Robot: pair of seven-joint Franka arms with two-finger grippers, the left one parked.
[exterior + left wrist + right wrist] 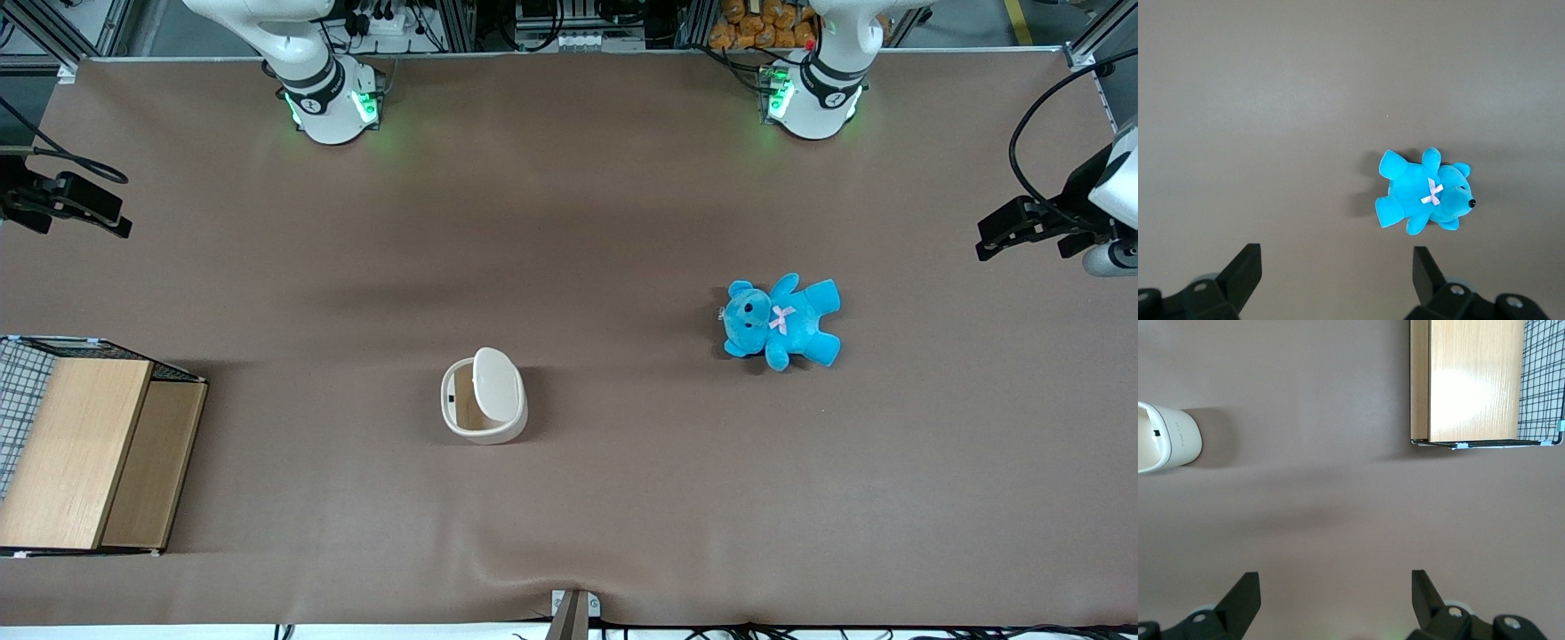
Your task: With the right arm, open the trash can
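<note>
The gripper (1331, 603) of the right arm (62, 200) hangs with its two black fingers (1241, 600) spread wide and nothing between them, well above the table and well apart from the bin. We judge this a retracted pose at the working arm's end of the table, leaving the fingers ready for any approach.

The trash can (484, 396) stands upright near the table's middle. On a clock face centred on it in the front view, the gripper lies at about 10 o'clock, the blue teddy (782, 320) at about 2 o'clock and the wooden box with wire mesh (84, 449) at about 9 o'clock. Its flat lid (495, 384) sits tilted on edge in the rim, so part of the tan interior shows; we judge the lid at least partly swung, and we cannot tell whether it will hold there. The bin stands clear of the teddy and the box, so we judge access unobstructed.

The table (569, 222) is covered by a matte brown sheet with a few shallow creases. Around it we see aluminium framing, cables and the arm bases with green lights
</note>
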